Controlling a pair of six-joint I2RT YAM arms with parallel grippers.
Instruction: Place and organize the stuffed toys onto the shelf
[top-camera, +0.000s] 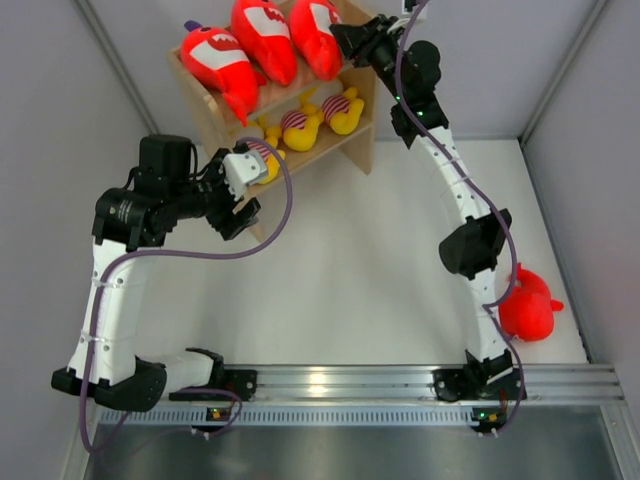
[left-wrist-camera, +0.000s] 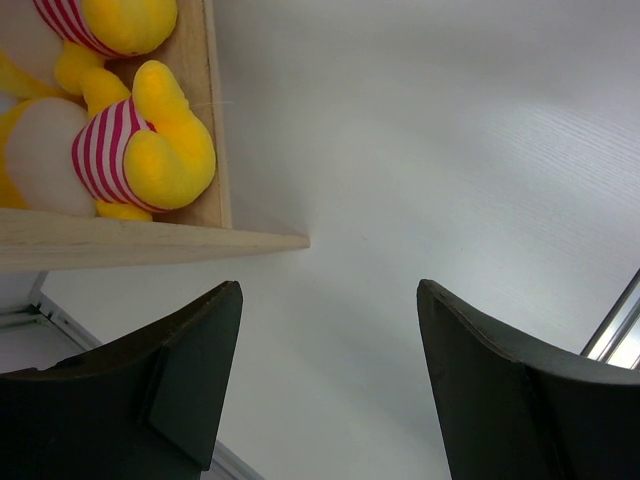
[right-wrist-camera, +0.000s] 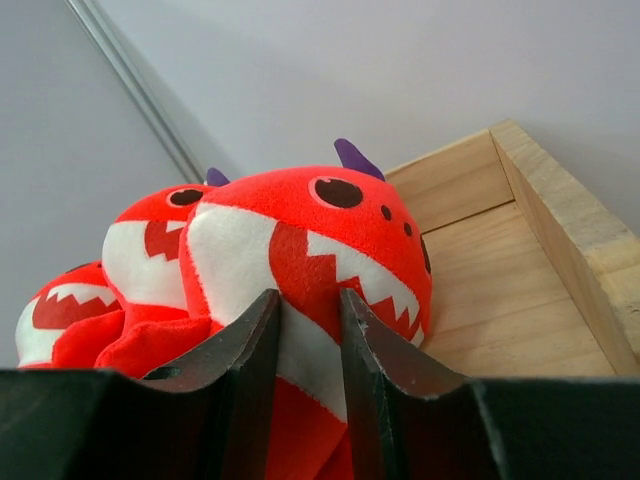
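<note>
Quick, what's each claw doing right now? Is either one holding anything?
Left gripper: open, holding nothing.
Right gripper: closed on the red shark on top of the shelf.

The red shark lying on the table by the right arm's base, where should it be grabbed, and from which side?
Grip the red shark across its plump middle, straight down from above. It lies on the table, so its top is the open side; the fin at its right end looks too small, and the right arm covers its left edge.
</note>
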